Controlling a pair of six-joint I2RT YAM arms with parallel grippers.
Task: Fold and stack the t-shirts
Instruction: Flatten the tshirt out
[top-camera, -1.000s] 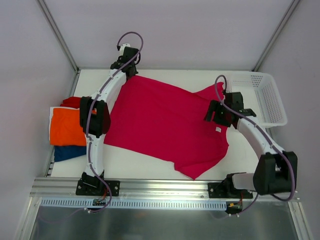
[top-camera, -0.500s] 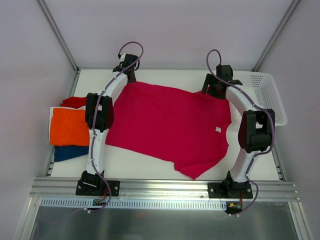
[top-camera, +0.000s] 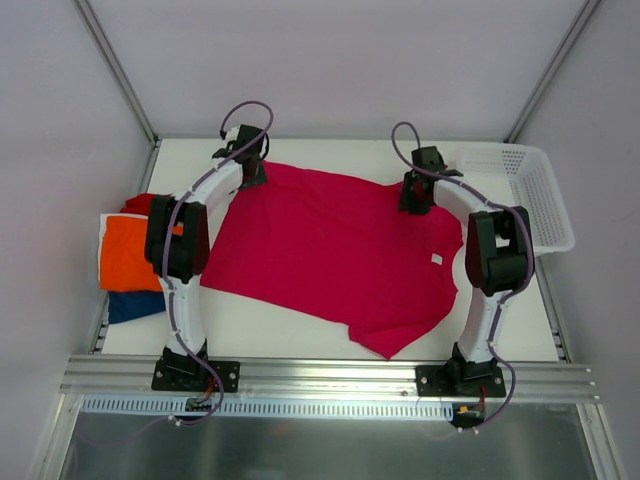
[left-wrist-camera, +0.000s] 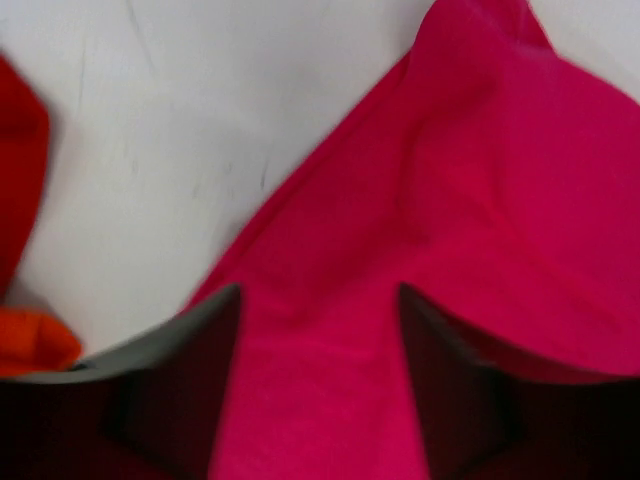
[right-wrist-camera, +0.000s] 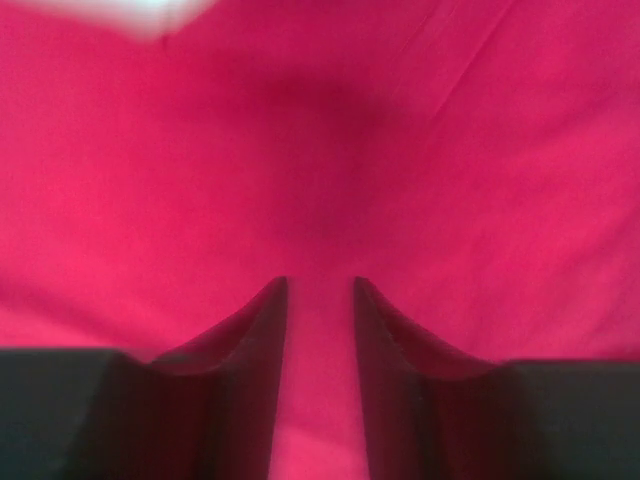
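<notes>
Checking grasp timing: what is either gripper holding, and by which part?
Left gripper holds nothing, open over the magenta t-shirt. Right gripper straddles its cloth near the far edge; grip cannot be told.

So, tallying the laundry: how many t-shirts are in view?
4: pink shirt spread mid-table; orange shirt, red shirt and blue shirt piled at the left edge. More may hide in that pile.
</notes>
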